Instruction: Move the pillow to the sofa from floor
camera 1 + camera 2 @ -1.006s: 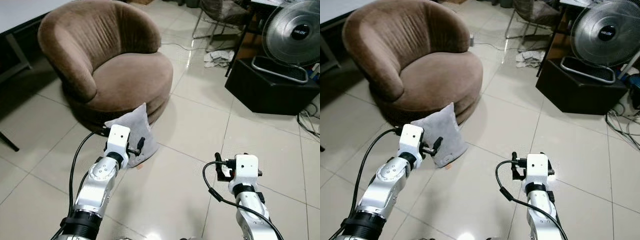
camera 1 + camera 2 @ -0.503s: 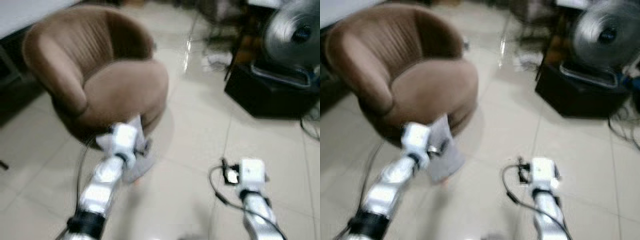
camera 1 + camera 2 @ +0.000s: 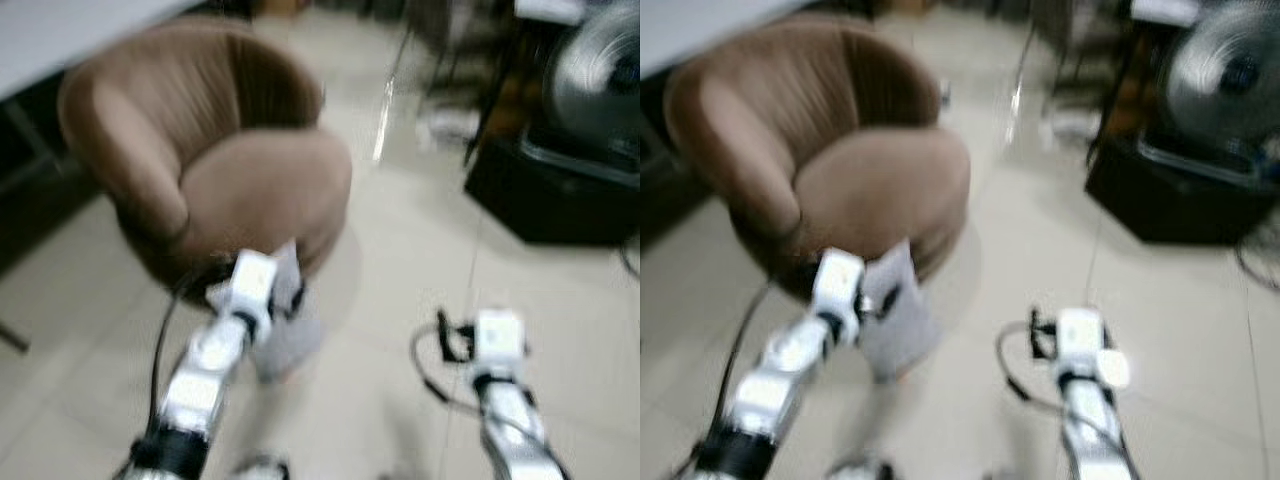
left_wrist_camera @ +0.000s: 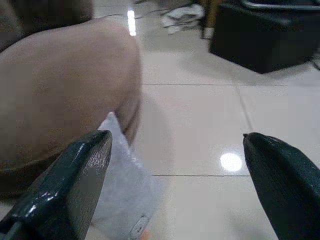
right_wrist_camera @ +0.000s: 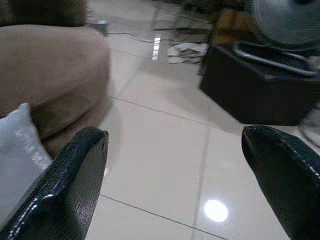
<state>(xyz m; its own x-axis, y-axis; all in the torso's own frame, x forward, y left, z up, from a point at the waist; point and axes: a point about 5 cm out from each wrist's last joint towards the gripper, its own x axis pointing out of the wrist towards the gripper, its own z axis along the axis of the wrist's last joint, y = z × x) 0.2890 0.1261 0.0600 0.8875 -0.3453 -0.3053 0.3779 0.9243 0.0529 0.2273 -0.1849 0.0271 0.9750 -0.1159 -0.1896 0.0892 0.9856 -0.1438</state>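
Note:
A grey pillow point(image 3: 290, 325) leans on the floor against the base of the round brown sofa chair point(image 3: 260, 190). My left gripper point(image 4: 175, 175) is open and hovers just above and beside the pillow point(image 4: 122, 192), nothing between its fingers point(image 4: 75, 180). My right gripper point(image 5: 175, 170) is open too, held over bare tiles to the right of the pillow point(image 5: 20, 150). In the eye views both silver arms reach forward, the left arm point(image 3: 225, 340) in front of the pillow and the right arm point(image 3: 500, 370) apart from it. The eye views are blurred.
A black box point(image 3: 550, 195) with a standing fan point(image 3: 600, 90) on it sits at the right. A crumpled cloth point(image 3: 450, 125) and chair legs lie further back. A dark table edge point(image 3: 30, 150) is at the left. Open tiles point(image 3: 400, 270) lie between chair and box.
The whole picture has shifted and blurred, so the camera moved. Both arms have moved too, the left arm still by the pillow; both grippers remain open.

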